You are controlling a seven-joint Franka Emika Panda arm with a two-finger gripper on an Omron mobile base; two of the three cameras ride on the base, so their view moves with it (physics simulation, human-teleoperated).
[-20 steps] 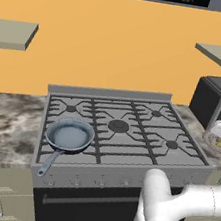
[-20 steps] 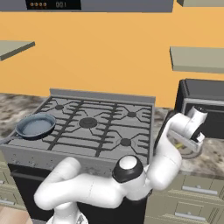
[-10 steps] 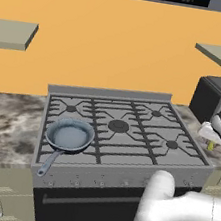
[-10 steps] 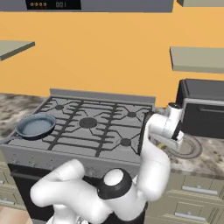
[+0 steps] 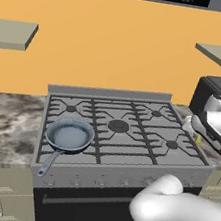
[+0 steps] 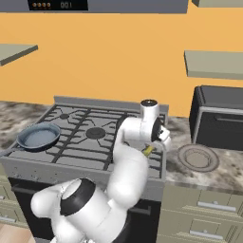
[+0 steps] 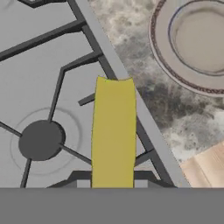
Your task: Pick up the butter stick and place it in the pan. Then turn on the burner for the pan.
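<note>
The butter stick (image 7: 113, 131), a thin yellow bar, juts out from my gripper over the right edge of the stove in the hand view. The gripper (image 6: 152, 146) is shut on this butter stick (image 6: 148, 151) and holds it just above the stove's front-right grate. From the left base view the gripper (image 5: 200, 137) hangs at the stove's right side with a bit of yellow butter stick (image 5: 198, 140) below it. The grey-blue pan (image 5: 69, 135) sits on the front-left burner, handle toward the front; this pan (image 6: 39, 136) is far to the left of the gripper.
A round ribbed plate (image 6: 197, 157) lies on the marble counter right of the stove, and shows as the plate (image 7: 197, 39) at upper right in the hand view. A dark microwave (image 6: 220, 123) stands behind it. Stove knobs (image 5: 102, 180) line the front panel.
The arm has swung left from over the plate and counter to the stove's right edge, carrying the butter stick. The pan has not moved.
</note>
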